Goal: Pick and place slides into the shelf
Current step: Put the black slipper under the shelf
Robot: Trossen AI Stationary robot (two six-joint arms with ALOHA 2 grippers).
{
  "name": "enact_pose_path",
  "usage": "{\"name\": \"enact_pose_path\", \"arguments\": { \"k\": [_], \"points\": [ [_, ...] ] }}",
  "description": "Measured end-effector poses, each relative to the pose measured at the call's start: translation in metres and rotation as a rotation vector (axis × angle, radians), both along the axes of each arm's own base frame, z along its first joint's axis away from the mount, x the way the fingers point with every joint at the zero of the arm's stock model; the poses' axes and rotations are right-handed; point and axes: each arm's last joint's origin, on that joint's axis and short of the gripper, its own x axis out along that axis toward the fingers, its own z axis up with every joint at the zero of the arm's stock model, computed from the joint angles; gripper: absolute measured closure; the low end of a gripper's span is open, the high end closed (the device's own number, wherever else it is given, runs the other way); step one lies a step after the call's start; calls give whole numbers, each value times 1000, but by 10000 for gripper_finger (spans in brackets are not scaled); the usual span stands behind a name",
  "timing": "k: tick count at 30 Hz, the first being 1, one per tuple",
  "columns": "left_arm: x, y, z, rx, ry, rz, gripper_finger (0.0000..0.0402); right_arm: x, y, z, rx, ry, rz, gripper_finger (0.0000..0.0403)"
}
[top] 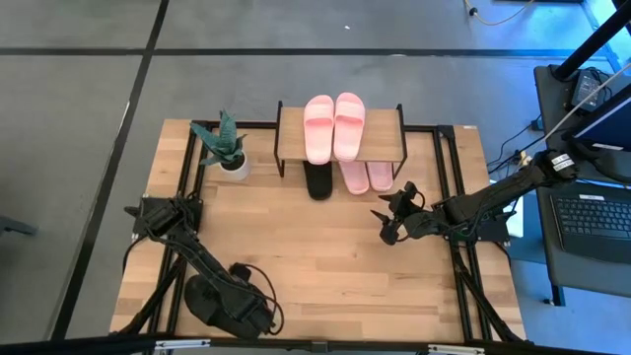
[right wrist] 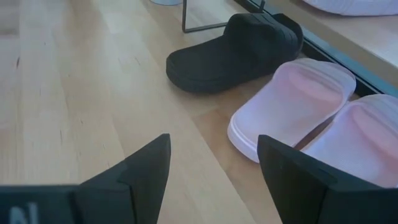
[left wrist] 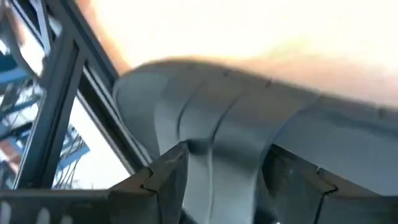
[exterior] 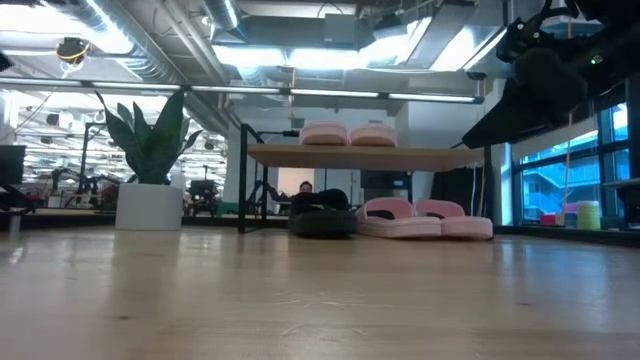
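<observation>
The shelf point(top: 340, 143) stands at the table's far middle, with one pink pair point(top: 333, 126) on its top board. Under it on the tabletop lie a black slide point(top: 317, 180) and a second pink pair point(top: 367, 176), both also in the right wrist view: the black slide point(right wrist: 239, 50) and the pink pair point(right wrist: 298, 106). My right gripper point(top: 386, 225) point(right wrist: 214, 168) hovers open just near-right of them, touching nothing. Another black slide point(top: 209, 296) is at the near left corner, where my left gripper point(top: 242, 311) point(left wrist: 239, 186) is part open around it. My left gripper has the black slide's wide ribbed strap point(left wrist: 230, 137) between its two fingers point(left wrist: 165, 180), which stand one on each side of it. The slide fills the wrist view. Whether it is lifted clear or rests on the table, I cannot tell.
A potted plant point(top: 225, 148) in a white pot stands left of the shelf. Black metal frame rails point(top: 449, 177) run along the table's left and right sides. Bare wooden tabletop point(top: 315, 247) lies between the two arms. A laptop point(top: 592, 222) sits off the table's right edge.
</observation>
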Motion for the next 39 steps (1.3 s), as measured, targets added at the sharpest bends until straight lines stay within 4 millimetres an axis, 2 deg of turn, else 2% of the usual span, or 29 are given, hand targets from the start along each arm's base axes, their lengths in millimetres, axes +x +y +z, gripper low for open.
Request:
{"name": "enact_pose_path", "arguments": {
  "k": [4,13,18,30,39],
  "points": [
    [1,1,0,44,-31,-10,212,0,0,0,0,0,0,161],
    [0,1,0,16,5,21,223,0,0,0,-1,2,1,161],
    [0,1,0,-16,6,-37,262,0,0,0,-28,18,19,161],
    [-1,1,1,-23,11,-45,381,0,0,0,-37,23,24,161],
    [0,8,6,-44,31,-188,396,0,0,0,-38,24,25,161]
  ]
}}
